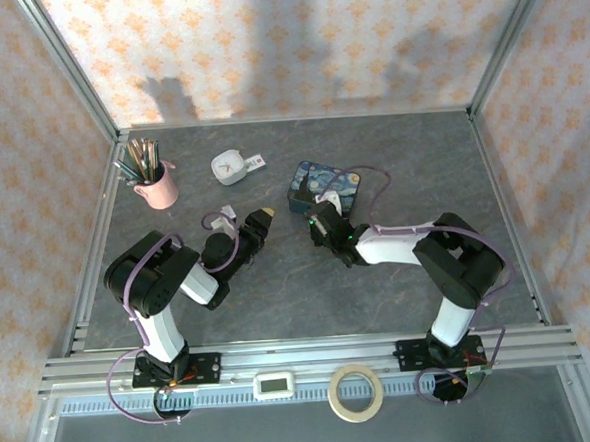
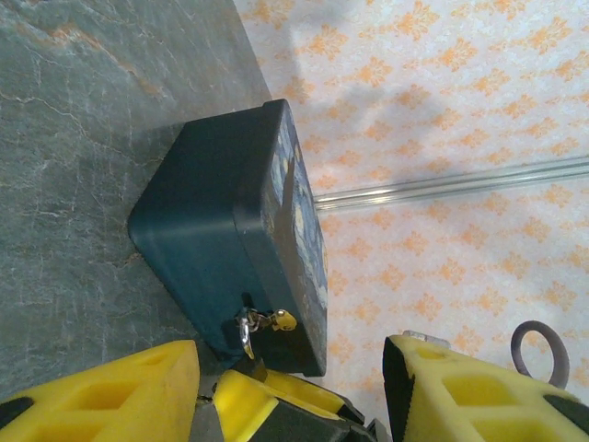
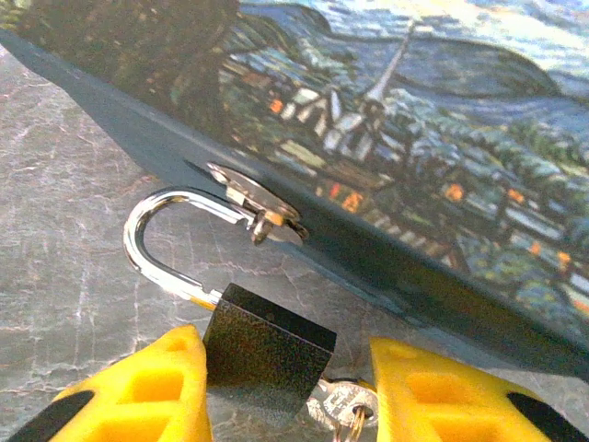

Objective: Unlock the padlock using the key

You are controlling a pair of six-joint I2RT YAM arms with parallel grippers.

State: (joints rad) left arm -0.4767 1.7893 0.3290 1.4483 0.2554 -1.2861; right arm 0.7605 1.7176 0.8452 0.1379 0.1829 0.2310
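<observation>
**At the tin's hasp: padlock between parted jaws**

On the grey table (image 1: 280, 302), the padlock (image 3: 267, 354) is hooked by its silver shackle through the hasp (image 3: 262, 207) of the blue tin (image 3: 414, 110). Its dark body sits between the right gripper's (image 3: 285, 345) jaws, which stand apart; one finger touches the body and the other is clear of it. The key (image 3: 340, 403) shows just beneath the body, and whether it is seated cannot be told. The left gripper (image 2: 290, 350) faces the tin, its jaws wide apart and holding nothing.

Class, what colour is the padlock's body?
The padlock body is dark speckled grey; right wrist view.
</observation>
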